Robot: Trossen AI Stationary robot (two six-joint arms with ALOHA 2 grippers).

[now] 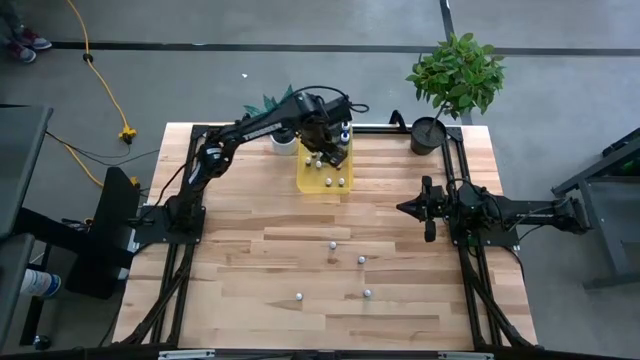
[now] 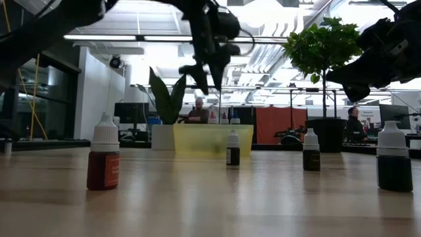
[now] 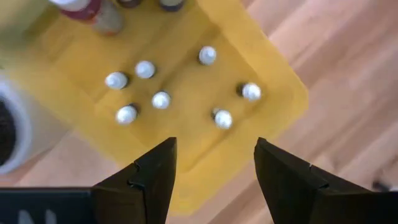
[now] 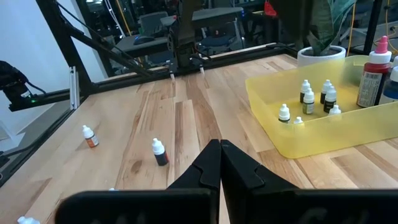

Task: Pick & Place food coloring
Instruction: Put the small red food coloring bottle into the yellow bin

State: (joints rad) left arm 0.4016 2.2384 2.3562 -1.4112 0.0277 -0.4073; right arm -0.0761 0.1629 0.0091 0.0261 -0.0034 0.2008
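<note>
Pale wooden plank surface (image 1: 260, 300) in a black frame. Left claw (image 3: 214, 171) hangs above the yellow tray (image 1: 322, 183), fingers apart, gripping nothing. Directly beneath it, seven white-capped food coloring bottles (image 3: 160, 99) stand upright in the tray; taller bottles (image 4: 373, 78) crowd the tray's far end. Four more small bottles (image 1: 361, 260) stand scattered on bare planks, well away from that claw. Right claw (image 4: 219, 163) waits beside the tray, fingers pressed together, empty. Potted plant (image 1: 452, 80) at the surface's corner. Beyond: grey floor, yellow cable (image 1: 100, 80), office space with a seated person (image 2: 198, 112).
</note>
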